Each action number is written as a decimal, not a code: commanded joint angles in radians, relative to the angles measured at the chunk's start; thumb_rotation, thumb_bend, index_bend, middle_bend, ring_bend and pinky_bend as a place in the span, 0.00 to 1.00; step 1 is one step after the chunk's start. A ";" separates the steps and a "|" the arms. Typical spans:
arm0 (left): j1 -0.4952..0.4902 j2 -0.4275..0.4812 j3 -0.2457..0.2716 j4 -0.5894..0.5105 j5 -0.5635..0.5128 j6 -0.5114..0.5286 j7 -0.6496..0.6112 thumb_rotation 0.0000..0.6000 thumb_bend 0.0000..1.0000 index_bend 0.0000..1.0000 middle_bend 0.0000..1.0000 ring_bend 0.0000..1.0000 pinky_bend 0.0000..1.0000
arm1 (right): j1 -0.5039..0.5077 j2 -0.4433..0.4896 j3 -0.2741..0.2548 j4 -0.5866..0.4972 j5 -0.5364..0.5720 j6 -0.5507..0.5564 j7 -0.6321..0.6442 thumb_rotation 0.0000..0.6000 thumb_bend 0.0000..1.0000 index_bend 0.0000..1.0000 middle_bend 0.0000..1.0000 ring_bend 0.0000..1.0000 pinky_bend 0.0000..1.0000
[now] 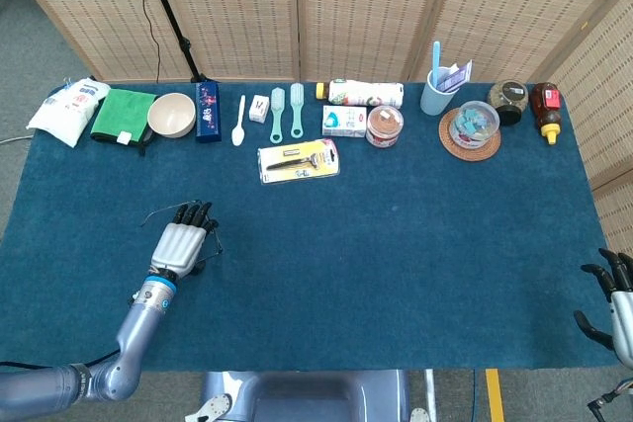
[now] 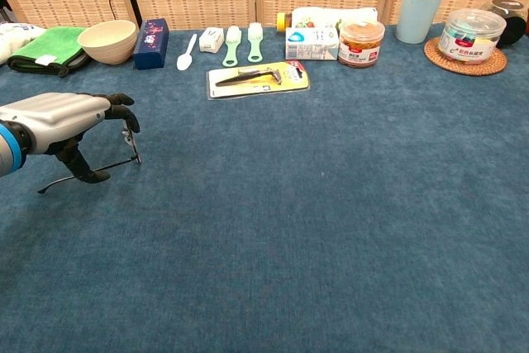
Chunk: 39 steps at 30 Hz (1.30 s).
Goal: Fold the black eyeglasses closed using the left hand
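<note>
**Left hand over the half-open glasses**

The silver-backed left hand with black fingers [image 2: 62, 121] sits at the left edge of the chest view, palm down. Its fingertips [image 2: 124, 113] curl over the front of the thin black wire-framed eyeglasses [image 2: 91, 173], and the thumb reaches down to the temple arm trailing toward the lower left. Whether the hand truly pinches the frame or only rests on it cannot be told from either view.

The glasses lie on the dark blue felt-covered table [image 2: 331, 204] in its lower-left part, well apart from the row of goods along the back edge. They look very light, springy and easily bent; on felt they would likely slide or tip instead of folding. A sound hold is probably the front bar near the hinge, with the temple pushed inward close to that hinge.

The chest view shows the raised frame and the splayed temple from the side. The head view hides most of the glasses [image 1: 163, 214] beneath the hand [image 1: 178, 249], yet it alone shows the right hand [image 1: 615, 295] at the lower right corner, fingers apart and holding nothing.
</note>
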 commanded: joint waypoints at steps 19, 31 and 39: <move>-0.003 0.004 0.016 -0.026 0.020 0.016 -0.028 1.00 0.32 0.52 0.00 0.00 0.00 | -0.017 0.017 -0.005 -0.029 0.000 0.015 -0.010 1.00 0.27 0.27 0.14 0.11 0.25; -0.026 -0.039 -0.013 -0.034 0.043 0.040 -0.029 1.00 0.32 0.64 0.08 0.00 0.00 | -0.022 0.019 -0.004 -0.025 0.004 0.016 -0.006 1.00 0.27 0.27 0.14 0.11 0.26; -0.053 -0.044 -0.031 -0.046 0.041 0.039 0.000 1.00 0.31 0.45 0.06 0.00 0.00 | -0.018 0.018 -0.004 -0.022 0.008 0.003 0.000 1.00 0.27 0.27 0.14 0.11 0.27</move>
